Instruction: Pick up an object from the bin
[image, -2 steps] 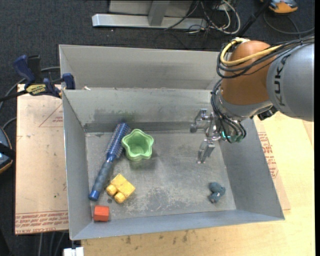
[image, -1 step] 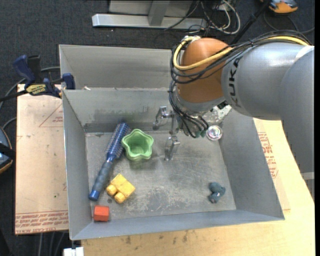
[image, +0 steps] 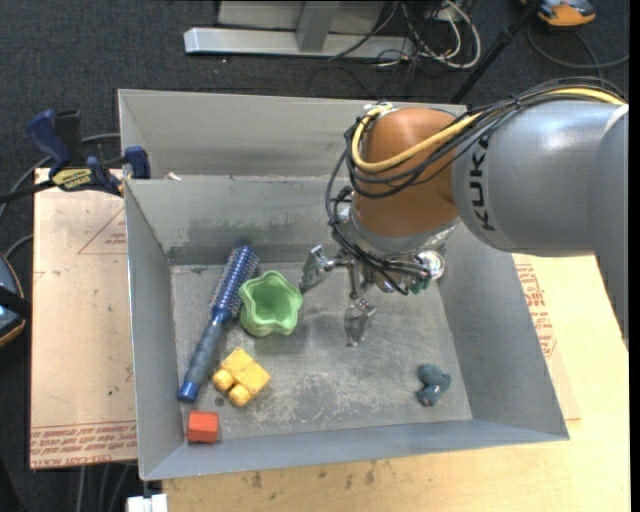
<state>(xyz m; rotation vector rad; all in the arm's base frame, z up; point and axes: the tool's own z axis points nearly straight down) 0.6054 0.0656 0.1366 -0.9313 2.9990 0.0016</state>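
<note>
I'm watching the gripper (image: 336, 296) hanging spread open and empty, just right of the green flower-shaped cup (image: 270, 305), with the blue brush (image: 214, 328) and yellow blocks (image: 241, 377) lying beyond.

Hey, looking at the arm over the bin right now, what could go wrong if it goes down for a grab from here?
1. The gripper hangs open over bare bin floor, beside the green flower-shaped cup. Closing straight down would probably catch nothing.
2. The finger nearest the cup sits close to its rim, so a descent might shove the cup against the blue brush rather than grip it.
</note>
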